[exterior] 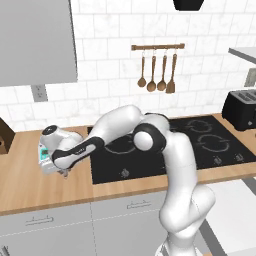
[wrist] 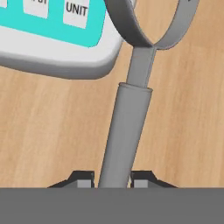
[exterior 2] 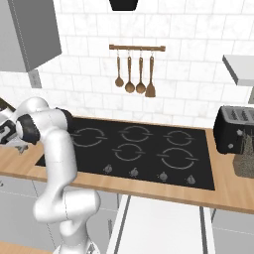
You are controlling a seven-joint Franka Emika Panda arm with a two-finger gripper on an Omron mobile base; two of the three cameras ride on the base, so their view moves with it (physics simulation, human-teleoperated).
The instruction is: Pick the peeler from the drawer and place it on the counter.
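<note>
The bench (exterior: 30, 180) is a long slab of light-brown wood grain, smooth and matte, with a flat black glass cooktop (exterior 2: 149, 149) let into it, marked with thin pale rings and a row of small knobs. Behind it runs a wall of glossy white tiles, where a wooden rail (exterior: 158, 47) carries three brown wooden spoons and a spatula. A boxy black toaster (exterior 2: 235, 130) stands at the right end of the bench. Below the slab sit plain light grey cabinet fronts with slim silver bar handles (exterior: 139, 204).

In the hand view, the peeler (wrist: 127, 127) shows a round, dull grey handle that steps down to a narrower flat neck, which forks into a curved grey loop at the head. Its handle runs straight up from between the two dark fingertips (wrist: 83, 179), which sit close against either side of it: the claw (wrist: 113, 181) is nearly closed and grips the peeler by the handle's lower end. The head reaches beside the rounded corner of a white scale (wrist: 52, 48) with a turquoise panel and a key lettered UNIT, over the wood.

From the left base view, the claw (exterior: 63, 172) hangs low above the bench, just beside the scale (exterior: 45, 157), left of the cooktop.
</note>
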